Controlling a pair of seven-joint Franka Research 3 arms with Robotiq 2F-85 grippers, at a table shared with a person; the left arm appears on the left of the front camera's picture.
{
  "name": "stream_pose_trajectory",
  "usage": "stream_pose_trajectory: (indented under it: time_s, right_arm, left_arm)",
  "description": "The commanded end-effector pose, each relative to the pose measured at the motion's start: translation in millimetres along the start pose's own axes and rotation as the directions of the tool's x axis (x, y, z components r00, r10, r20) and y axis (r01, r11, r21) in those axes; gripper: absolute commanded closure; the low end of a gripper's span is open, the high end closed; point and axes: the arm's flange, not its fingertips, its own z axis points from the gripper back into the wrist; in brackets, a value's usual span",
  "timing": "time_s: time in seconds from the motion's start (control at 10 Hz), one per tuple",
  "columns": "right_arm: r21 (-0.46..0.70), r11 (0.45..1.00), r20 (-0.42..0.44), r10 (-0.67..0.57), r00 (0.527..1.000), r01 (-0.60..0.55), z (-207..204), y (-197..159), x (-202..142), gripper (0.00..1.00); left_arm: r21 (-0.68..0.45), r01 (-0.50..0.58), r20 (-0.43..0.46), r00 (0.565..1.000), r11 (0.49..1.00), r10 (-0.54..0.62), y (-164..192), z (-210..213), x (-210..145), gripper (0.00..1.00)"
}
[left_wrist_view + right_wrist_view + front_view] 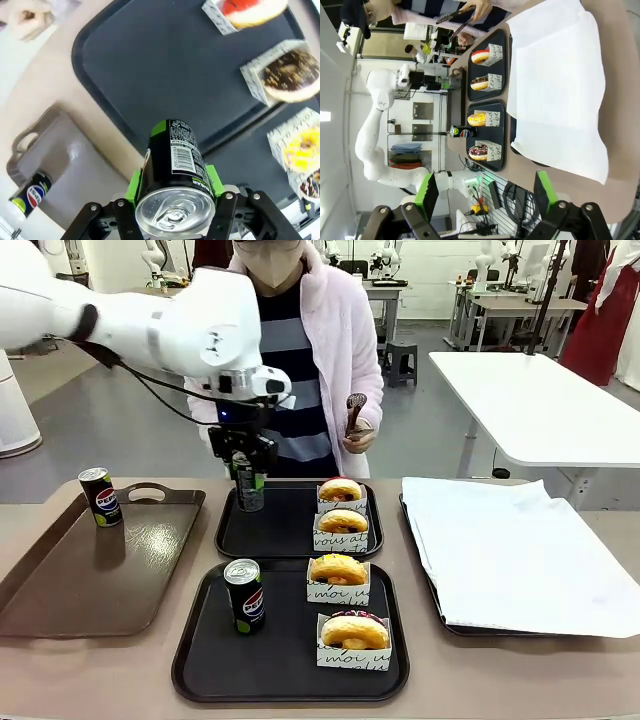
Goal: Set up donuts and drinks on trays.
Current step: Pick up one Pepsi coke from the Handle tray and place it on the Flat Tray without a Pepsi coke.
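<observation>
Over the far tray: the left gripper (243, 462) hangs with its green pads pinched on a slim black Pepsi can with a silver top (248, 483), the can upright above the tray's left end; whether its base touches the tray I cannot tell.
Far tray: a matte black rectangular plastic tray with a raised rim (274, 542), carrying two ring donuts in white printed paper sleeves (341, 489) (343, 522) along its right side; the left wrist view shows one iced red (248, 10) and one iced chocolate (291, 75).
Near tray: a matching black tray (205, 660) with a second black Pepsi can (245, 596) standing at its left and two more sleeved donuts (338, 570) (355, 632) at its right.
Left side of table: a glossy brown tray with handle cut-outs (120, 580), a third Pepsi can (100, 497) standing upright at its far left corner.
Right side of table: a tray lined with white paper (520, 555).
Right gripper (486, 192): raised well above the table, its fingers spread wide with nothing between them.
Person: standing at the far edge, one hand (356, 435) holding a dark utensil.
</observation>
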Motion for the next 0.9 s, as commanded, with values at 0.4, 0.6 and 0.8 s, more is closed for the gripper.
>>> stream_pose_trajectory:
  time_s: [0.4, 0.6, 0.8]
  right_arm:
    - [0.017, 1.000, 0.011, 0.010, 1.000, -0.011, -0.1, 0.2, 0.1, 0.00]
    - [0.017, 1.000, 0.011, 0.010, 1.000, -0.011, -0.1, 0.2, 0.1, 0.00]
    - [0.017, 1.000, 0.011, 0.010, 1.000, -0.011, -0.1, 0.2, 0.1, 0.00]
  left_arm:
    - [-0.048, -0.039, 0.001, 0.999, 0.998, 0.039, 7.9, -40.1, 48.9, 0.41]
    - [-0.044, -0.032, -0.005, 0.999, 0.998, 0.032, 6.5, -49.5, 47.8, 0.41]
    - [-0.047, -0.032, -0.015, 0.999, 0.998, 0.032, 6.1, -59.3, 48.0, 0.41]
